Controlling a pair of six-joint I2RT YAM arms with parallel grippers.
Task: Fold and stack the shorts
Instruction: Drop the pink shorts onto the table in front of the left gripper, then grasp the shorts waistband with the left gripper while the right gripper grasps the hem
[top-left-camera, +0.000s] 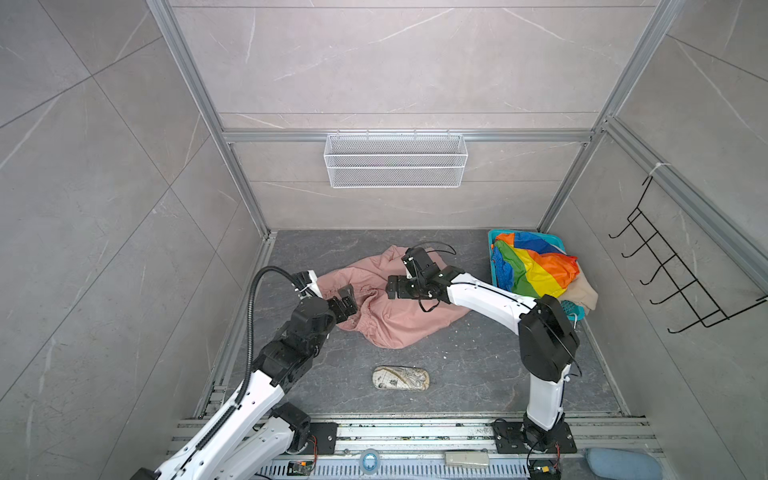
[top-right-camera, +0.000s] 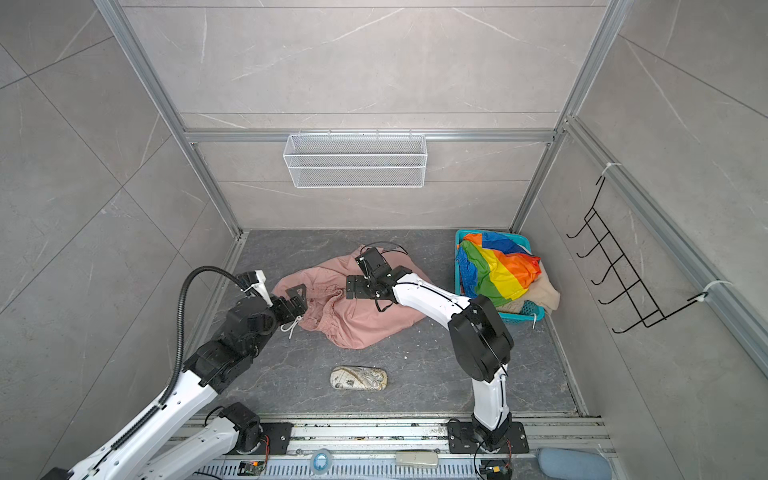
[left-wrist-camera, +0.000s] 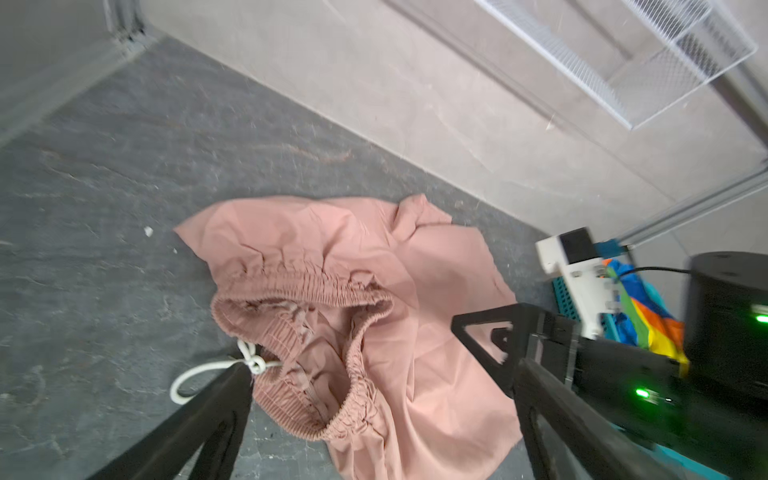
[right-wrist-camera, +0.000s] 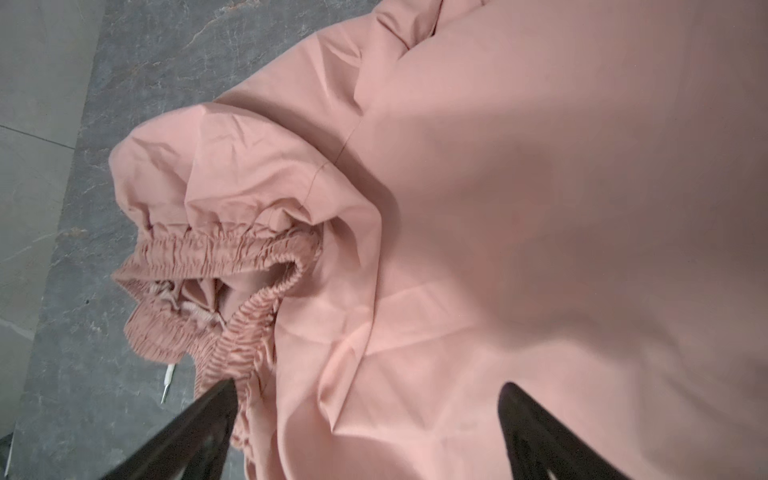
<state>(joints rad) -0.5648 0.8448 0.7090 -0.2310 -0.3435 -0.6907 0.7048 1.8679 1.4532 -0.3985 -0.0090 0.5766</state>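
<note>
Dusty pink cloth shorts (top-left-camera: 399, 320), the garment in hand, lie crumpled and unfolded at the middle of the dark grey stone-patterned bench (top-left-camera: 478, 374). Their gathered waistband (left-wrist-camera: 307, 282) gapes open and doubles back on itself.

My left claw (top-left-camera: 345, 297) hangs at the waistband end, jaws spread wide and empty. One of its fingers (left-wrist-camera: 235, 388) sits right beside the knot of the white drawstring (left-wrist-camera: 254, 362). My right claw (right-wrist-camera: 370, 386) stands over the flat cloth next to the waistband, jaws likewise wide apart and holding nothing.

Rainbow-striped shorts (top-left-camera: 536, 270) and beige shorts (top-left-camera: 582, 293) are heaped in the teal perforated plastic basket (top-left-camera: 495, 266) at the far right corner, spilling over its rim. A small oblong patterned pouch (top-left-camera: 401, 378) lies on the bench nearer to me, apart from the pink cloth.

I judge the folding not yet begun. Hazards as I read them:

- **Drawstring:** the loop could catch on the left finger and drag the waist askew.
- **Gaping waistband:** a pinch there may take only one layer, so the rest would sag and twist when lifted.
- **Right claw:** closing over slack cloth may gather several folds at once and set a crease where none is wanted.
- **Crowding:** both claws work close together here and could knock each other.
- **Pouch:** it occupies bench space that a spread garment or a stack may need.
</note>
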